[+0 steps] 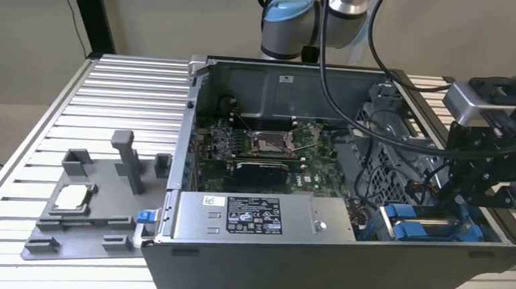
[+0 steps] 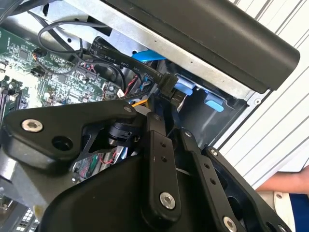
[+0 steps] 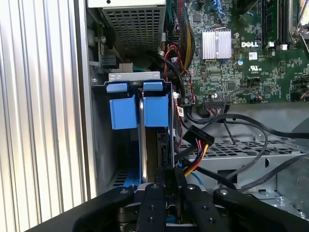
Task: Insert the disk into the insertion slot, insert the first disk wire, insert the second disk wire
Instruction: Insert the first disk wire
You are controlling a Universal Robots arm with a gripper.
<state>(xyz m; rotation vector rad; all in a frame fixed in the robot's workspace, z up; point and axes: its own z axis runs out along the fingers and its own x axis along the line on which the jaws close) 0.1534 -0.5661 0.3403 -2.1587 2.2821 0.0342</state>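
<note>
A white printed label (image 1: 254, 215) lies on top of the grey power-supply box (image 1: 325, 222) at six o'clock in the open computer case (image 1: 340, 270). A smaller white sticker (image 3: 253, 55) sits on the green motherboard (image 3: 251, 72). In the second wrist view a black cable (image 2: 120, 58) has fine white lettering along its jacket.

The disk (image 3: 155, 110) sits in the drive bay at about four o'clock in the case in the exterior view (image 1: 414, 229), just beside the power-supply box. Its blue carrier tabs face outward and a second blue carrier is next to it.

The arm's blue-capped joint (image 1: 289, 9) stands at twelve o'clock behind the case. The wrist comes in from the exterior view's right, at three o'clock, and points down into the bay corner. There the claw (image 1: 459, 204) hangs over the rear end of the disk. In both wrist views the claw (image 2: 171, 121) (image 3: 167, 186) is narrow, and its fingers pinch a black plug (image 2: 170, 89) at the end of the lettered cable. The case rests on a slatted metal table (image 1: 109, 88).
</note>
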